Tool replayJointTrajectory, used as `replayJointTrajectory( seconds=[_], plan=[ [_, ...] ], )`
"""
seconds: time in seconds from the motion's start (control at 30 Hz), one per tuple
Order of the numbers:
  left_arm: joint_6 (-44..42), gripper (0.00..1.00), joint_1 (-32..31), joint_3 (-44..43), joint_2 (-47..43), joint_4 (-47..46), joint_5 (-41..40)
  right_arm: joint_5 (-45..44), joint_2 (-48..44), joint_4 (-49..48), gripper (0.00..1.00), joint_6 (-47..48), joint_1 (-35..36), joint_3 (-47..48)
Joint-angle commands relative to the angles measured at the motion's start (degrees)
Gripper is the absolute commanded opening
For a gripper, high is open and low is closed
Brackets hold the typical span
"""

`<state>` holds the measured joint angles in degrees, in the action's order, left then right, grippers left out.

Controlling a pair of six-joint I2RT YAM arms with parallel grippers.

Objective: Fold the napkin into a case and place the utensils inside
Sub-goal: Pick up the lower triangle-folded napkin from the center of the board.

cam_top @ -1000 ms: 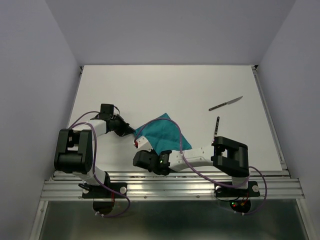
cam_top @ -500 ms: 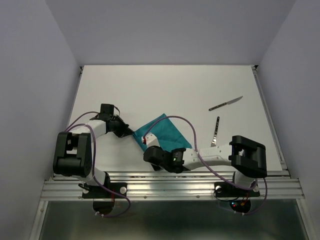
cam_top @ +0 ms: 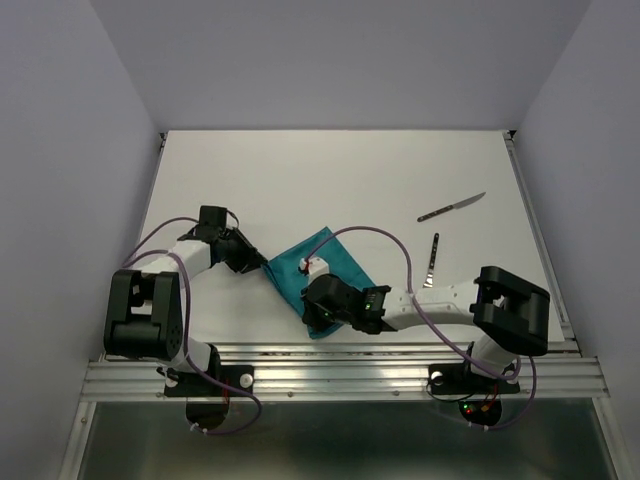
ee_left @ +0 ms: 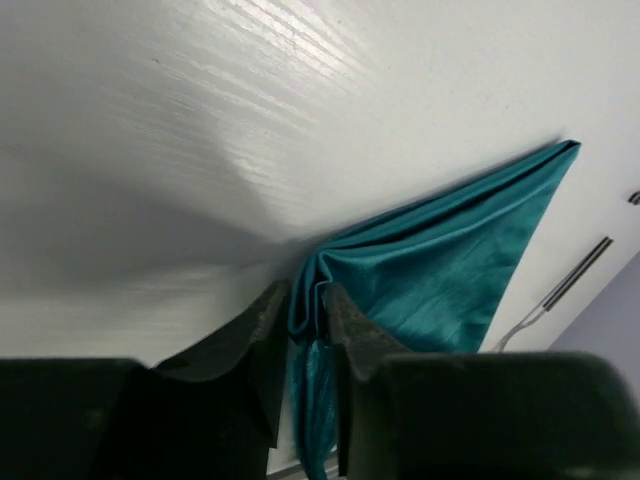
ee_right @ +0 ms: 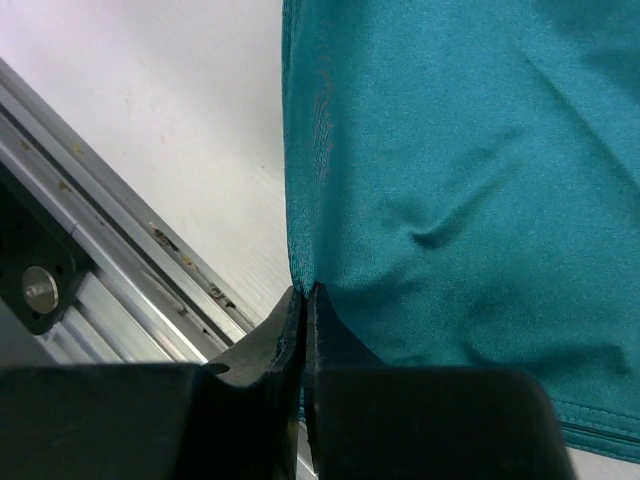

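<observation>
Change, left arm: the left jaws (ee_left: pixel 308 300) were clamped a second ago and have eased slightly apart. A bunched corner of the napkin (cam_top: pixel 338 255) sits in the gap, and I cannot tell whether they still pinch it.
Change, right arm: its elbow has swung out toward 3 o'clock, and its wrist now lies over the cloth instead of at its near edge.
Right jaws (ee_right: pixel 305 300): closed tight on the napkin's edge, close to the rail at the front of the desk (cam_top: pixel 350 180).
Change, napkin: the sheet was about as broad a second ago. It still lies as a doubled shape with a teal tip showing at 6 o'clock under the right wrist.
Napkin place: near the desk's front edge, about 6 to 7 o'clock of its middle, with the left jaws at its 9 o'clock corner.
Fork (cam_top: pixel 432 262): bare on the desk at 3 o'clock of the napkin, untouched.
Knife (cam_top: pixel 452 208): at 2 o'clock of the napkin, beyond the fork, also untouched.
Meaning: a fold looks already laid, with the left side probably letting go. The cloth is not yet a case, so more folding comes before either utensil goes in.
</observation>
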<state>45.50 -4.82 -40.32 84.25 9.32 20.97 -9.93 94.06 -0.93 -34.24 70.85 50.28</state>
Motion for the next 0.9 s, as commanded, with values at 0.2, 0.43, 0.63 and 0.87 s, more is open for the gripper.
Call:
replayJointTrajectory(
  seconds=[0.2, 0.43, 0.63, 0.87],
  plan=[
    [-5.06, 0.75, -0.10, -2.49, -3.91, 0.17, 0.65, 7.56, -3.01, -7.60, 0.01, -1.71, -2.29, -1.33],
    [-6.73, 0.93, -0.10, -0.82, -6.02, 1.75, -0.49, 8.79, -3.53, -8.91, 0.01, -2.32, -3.43, -2.12],
    [-7.35, 0.93, -0.10, 0.41, -6.02, 1.40, -1.02, 9.40, -3.80, -9.53, 0.01, -2.67, -3.96, -2.82],
    [-8.93, 0.93, -0.54, 0.59, -5.85, 1.58, -1.90, 9.49, -4.68, -10.41, 0.01, -3.03, -4.49, -3.44]
  ],
)
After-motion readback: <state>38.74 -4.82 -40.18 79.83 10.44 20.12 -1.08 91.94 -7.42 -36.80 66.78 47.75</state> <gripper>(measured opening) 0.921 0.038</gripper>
